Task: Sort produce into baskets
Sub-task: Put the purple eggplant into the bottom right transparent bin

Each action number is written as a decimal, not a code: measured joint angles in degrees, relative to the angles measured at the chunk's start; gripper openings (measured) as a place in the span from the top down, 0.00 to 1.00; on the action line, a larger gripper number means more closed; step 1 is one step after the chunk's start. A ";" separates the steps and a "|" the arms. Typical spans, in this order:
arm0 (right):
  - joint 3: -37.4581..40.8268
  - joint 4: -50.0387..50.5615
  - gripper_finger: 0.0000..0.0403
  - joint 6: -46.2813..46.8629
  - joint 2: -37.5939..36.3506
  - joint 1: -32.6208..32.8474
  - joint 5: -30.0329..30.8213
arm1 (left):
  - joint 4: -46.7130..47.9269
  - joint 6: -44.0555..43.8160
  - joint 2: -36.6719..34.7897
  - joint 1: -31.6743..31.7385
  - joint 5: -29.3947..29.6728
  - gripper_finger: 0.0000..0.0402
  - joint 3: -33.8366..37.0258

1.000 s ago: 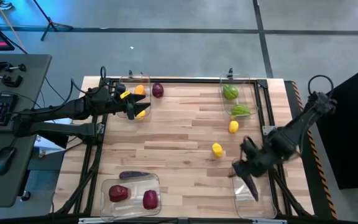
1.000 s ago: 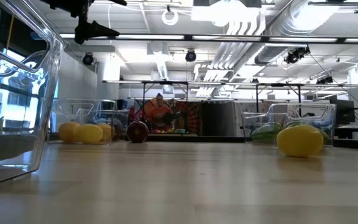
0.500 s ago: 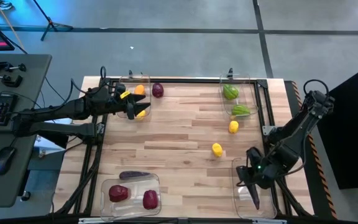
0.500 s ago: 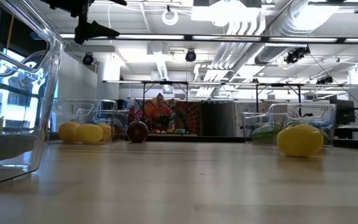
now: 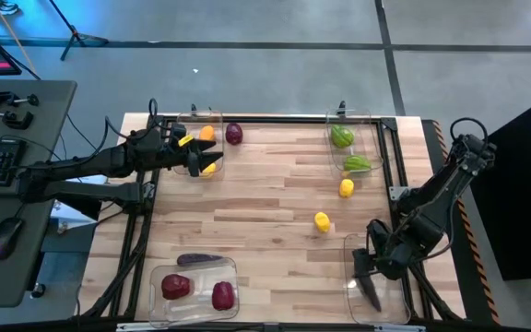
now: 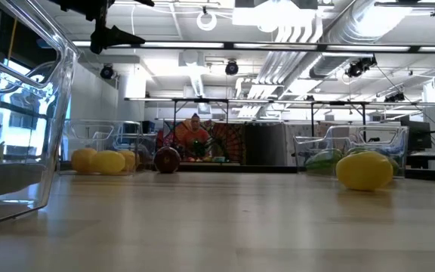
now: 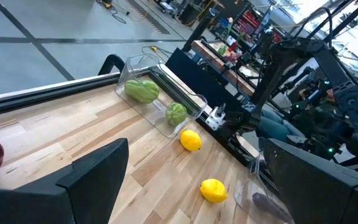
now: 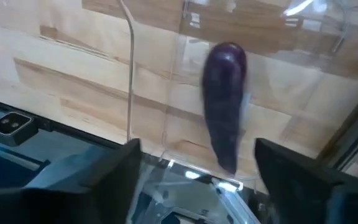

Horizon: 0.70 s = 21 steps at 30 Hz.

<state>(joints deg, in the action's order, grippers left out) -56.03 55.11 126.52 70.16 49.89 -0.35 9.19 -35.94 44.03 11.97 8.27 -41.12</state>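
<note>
On the far left of the worktop (image 5: 265,198) I've got the left gripper (image 5: 194,155) parked over the orange-and-yellow basket (image 5: 201,146), fingers spread apart and holding nothing; it sits there, I judge, because that bin already has its round pieces and the arm is waiting for its next pick. Just right of that basket a dark red lump (image 5: 234,135) lies loose on the wood, so it belongs, I'd say, down in the near-left basket (image 5: 194,290), where two red pieces (image 5: 176,287) already sit, with a long purple one (image 5: 201,260) resting at that bin's far rim. Moving right, two yellow pieces (image 5: 322,220) lie out in the open, apart from each other and unsorted, and the far-right basket (image 5: 354,143) holds the green ones (image 5: 342,136). Now the right side: the right gripper (image 5: 368,265) hangs over the near-right basket (image 5: 376,295), fingers wide open, and my wrist camera shows the purple eggplant (image 8: 225,102) between them, just being released into the bin. That reads to me as a drop under way, this bin being the home for the long purple ones.
</note>
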 joint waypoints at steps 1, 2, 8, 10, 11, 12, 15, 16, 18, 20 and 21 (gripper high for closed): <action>0.00 -0.10 0.19 -0.57 -0.16 0.00 -0.21 | -0.01 0.00 0.00 0.00 0.00 0.10 0.00; 0.00 -0.42 0.15 -1.15 -0.52 0.00 -0.12 | -0.03 -0.01 0.00 0.00 0.00 0.10 0.00; -3.53 0.02 0.01 -2.67 -4.84 0.00 17.77 | -4.05 -1.48 0.01 0.02 -3.25 0.10 0.00; -6.36 -0.20 0.01 -7.28 -6.19 -0.37 34.01 | -6.15 -1.47 0.01 0.01 -4.93 0.10 -0.47; -7.65 -0.25 0.01 -10.97 -6.63 -0.89 42.05 | -6.42 -1.34 0.04 0.00 -5.41 0.10 -1.10; -8.97 -0.30 0.01 -15.45 -6.93 -1.64 49.39 | -6.39 -0.83 0.05 0.02 -6.01 0.10 -1.78; -12.45 -2.37 0.01 -31.96 -6.96 -5.73 61.01 | -2.47 1.89 0.24 0.02 -8.63 0.10 -5.06; -13.22 -3.08 0.01 -37.26 -6.85 -7.94 59.61 | 0.71 2.72 0.38 0.01 -9.71 0.10 -6.60; -13.75 -5.75 0.01 -46.77 -6.44 -13.50 51.93 | 9.57 4.22 1.33 -0.54 -11.58 0.10 -10.41; -13.12 -9.96 0.02 -55.00 -5.66 -18.93 43.08 | 20.20 5.66 2.96 -2.32 -13.40 0.10 -13.87; -12.69 -11.79 0.02 -58.86 -5.06 -21.50 39.34 | 25.17 6.13 3.95 -3.68 -14.27 0.10 -15.20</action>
<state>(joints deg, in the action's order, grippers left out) -68.72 43.32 67.67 65.09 28.39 38.99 34.36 -29.80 47.98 8.28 -6.00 -56.32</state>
